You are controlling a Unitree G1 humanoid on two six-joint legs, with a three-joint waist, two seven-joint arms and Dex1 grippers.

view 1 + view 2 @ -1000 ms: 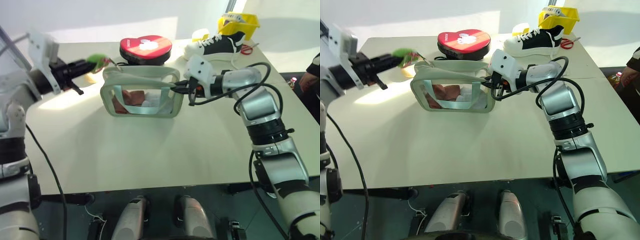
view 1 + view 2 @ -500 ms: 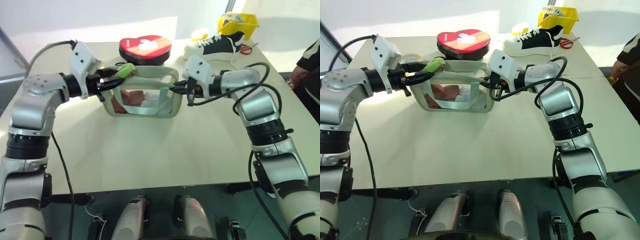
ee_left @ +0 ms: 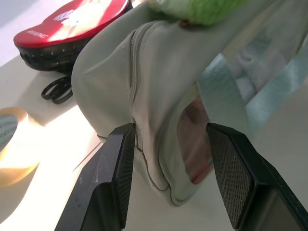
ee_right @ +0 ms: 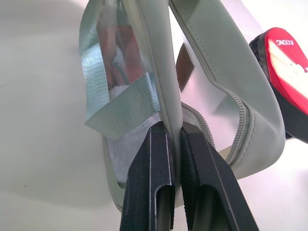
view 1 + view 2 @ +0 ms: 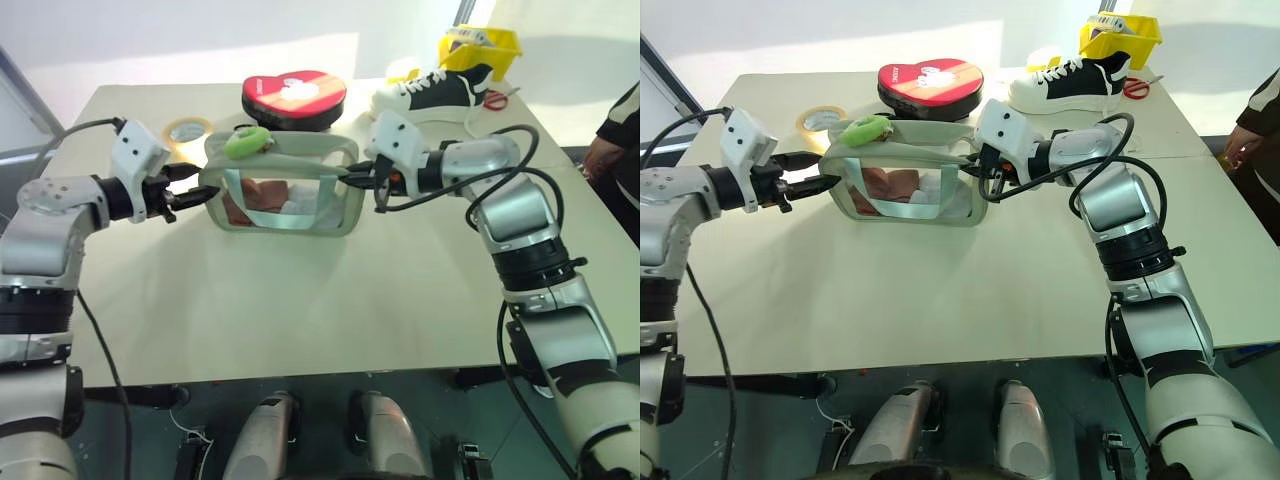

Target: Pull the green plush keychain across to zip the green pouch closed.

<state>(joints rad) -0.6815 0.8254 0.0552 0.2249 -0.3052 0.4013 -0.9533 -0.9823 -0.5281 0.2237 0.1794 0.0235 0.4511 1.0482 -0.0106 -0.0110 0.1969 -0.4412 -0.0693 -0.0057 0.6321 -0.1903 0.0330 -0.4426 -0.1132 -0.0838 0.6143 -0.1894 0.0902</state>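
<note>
The green pouch (image 5: pixel 283 222) stands upright mid-table, red items showing through its clear window. The green plush keychain (image 5: pixel 245 142) lies on the pouch's top near its left end, held by nothing. My left gripper (image 5: pixel 193 186) is open at the pouch's left end, and in the left wrist view its fingers (image 3: pixel 113 178) stand on either side of that end wall. My right gripper (image 5: pixel 353 180) is shut on the pouch's right end; the right wrist view shows its fingers (image 4: pixel 151 163) pinching the wall edge beside the zipper.
A red heart-shaped box (image 5: pixel 293 97) sits just behind the pouch. A tape roll (image 5: pixel 186 129) lies at the back left. A black-and-white sneaker (image 5: pixel 432 92), a yellow bin (image 5: pixel 478 45) and red scissors (image 5: pixel 493 98) are at the back right. A person (image 5: pixel 615 130) stands at the right edge.
My left gripper carried the keychain rightward onto the pouch's top, let it go, opened and dropped to the pouch's left end. The right gripper has kept its hold without moving.
</note>
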